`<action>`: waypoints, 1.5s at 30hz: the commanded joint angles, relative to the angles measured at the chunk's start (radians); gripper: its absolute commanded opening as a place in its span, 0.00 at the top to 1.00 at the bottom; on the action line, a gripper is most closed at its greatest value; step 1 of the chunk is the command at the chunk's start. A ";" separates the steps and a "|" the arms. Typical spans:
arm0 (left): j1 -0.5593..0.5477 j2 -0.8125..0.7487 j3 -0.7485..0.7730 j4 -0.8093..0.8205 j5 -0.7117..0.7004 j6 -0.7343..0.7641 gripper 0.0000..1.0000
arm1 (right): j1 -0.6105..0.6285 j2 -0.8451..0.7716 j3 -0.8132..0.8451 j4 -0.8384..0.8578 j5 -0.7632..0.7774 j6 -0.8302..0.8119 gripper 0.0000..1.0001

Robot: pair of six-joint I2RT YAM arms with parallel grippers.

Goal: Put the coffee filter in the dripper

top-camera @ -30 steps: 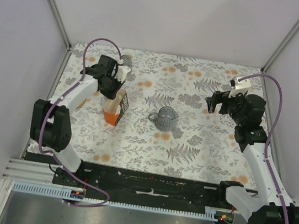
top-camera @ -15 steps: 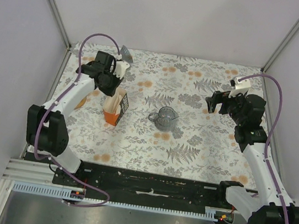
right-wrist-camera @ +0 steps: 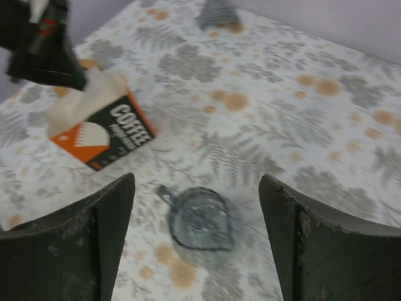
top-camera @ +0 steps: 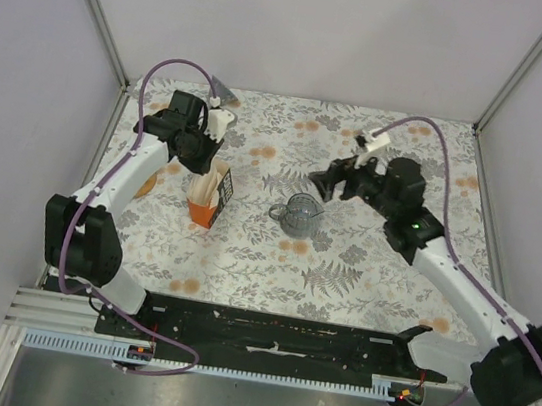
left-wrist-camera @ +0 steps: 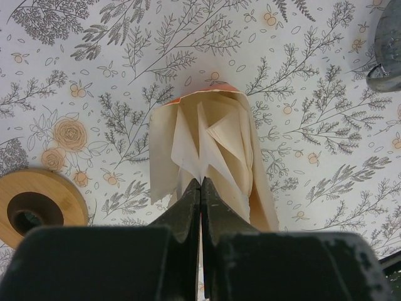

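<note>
We see the left claw point(left-wrist-camera: 200, 182) squeezed closed, its tips meeting on the upper edge of a coffee filter point(left-wrist-camera: 188, 144). The filter stands among others in the orange box point(right-wrist-camera: 113, 135) right beneath the claw. A wooden ring point(left-wrist-camera: 37, 204) lies off to one side of that claw. The right claw point(right-wrist-camera: 195, 182) hangs wide open. The glass jug point(top-camera: 297, 214) sits on the table point(top-camera: 362, 276) just below it, framed between its two fingers and touching neither.

A clear glass jug point(top-camera: 297, 214) stands mid-counter point(top-camera: 363, 266). An orange carton point(right-wrist-camera: 106, 139) marked COFFEE stands to its left, and a round wooden disc point(left-wrist-camera: 41, 204) lies further left.
</note>
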 commanded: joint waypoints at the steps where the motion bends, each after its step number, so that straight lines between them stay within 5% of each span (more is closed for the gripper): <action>1: 0.014 -0.030 0.029 0.012 0.033 -0.042 0.98 | 0.224 0.187 0.173 0.134 0.142 0.125 0.16; 14: 0.031 -0.065 0.006 0.032 0.071 -0.085 0.98 | 0.542 0.632 0.503 0.228 0.368 0.193 0.33; 29: 0.039 -0.067 0.017 0.024 0.102 -0.095 0.98 | 0.584 0.868 0.690 0.144 0.443 0.173 0.36; 45: 0.043 -0.074 0.007 0.022 0.100 -0.087 0.98 | 0.584 0.931 0.745 0.056 0.549 0.147 0.65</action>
